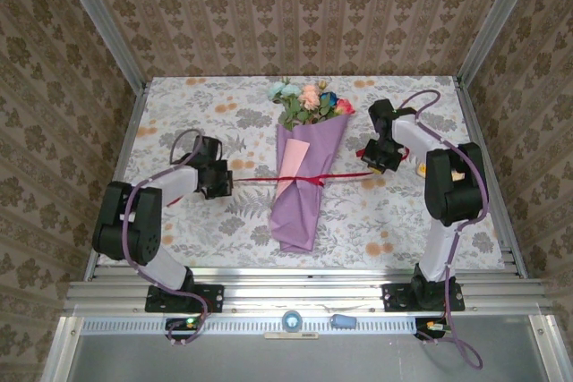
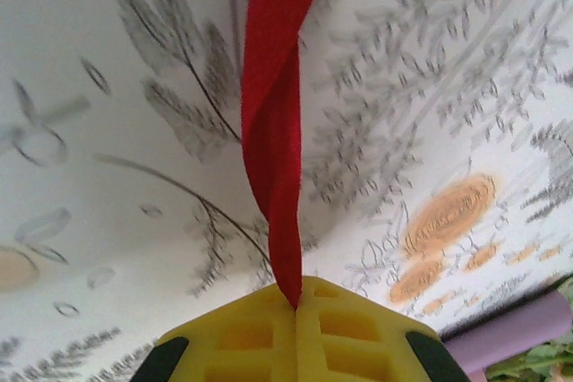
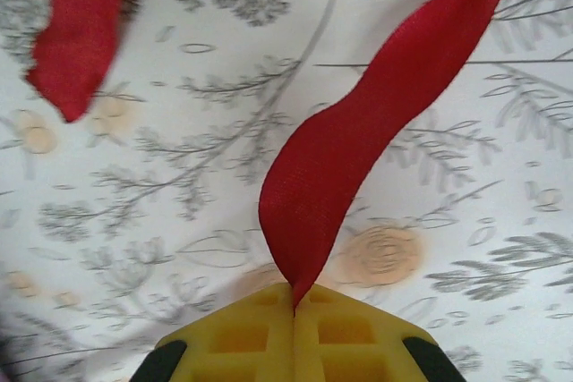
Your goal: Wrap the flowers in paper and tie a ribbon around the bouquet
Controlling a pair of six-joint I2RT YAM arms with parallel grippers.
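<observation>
Yellow left claw (image 2: 295, 306) and right claw (image 3: 294, 301) each pinched fully shut on an end of the red ribbon (image 1: 255, 179), stretched across the bouquet (image 1: 300, 207) midway between them; risk of uneven pull dragging it sideways or slipping an end free.

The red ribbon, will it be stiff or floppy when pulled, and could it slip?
Probably floppy: the ribbon twists and curls above the shut left tool. It runs straight across the bouquet between both tools, so it likely sags once released. It may slip: the right tool pinches just a narrow fold.
</observation>
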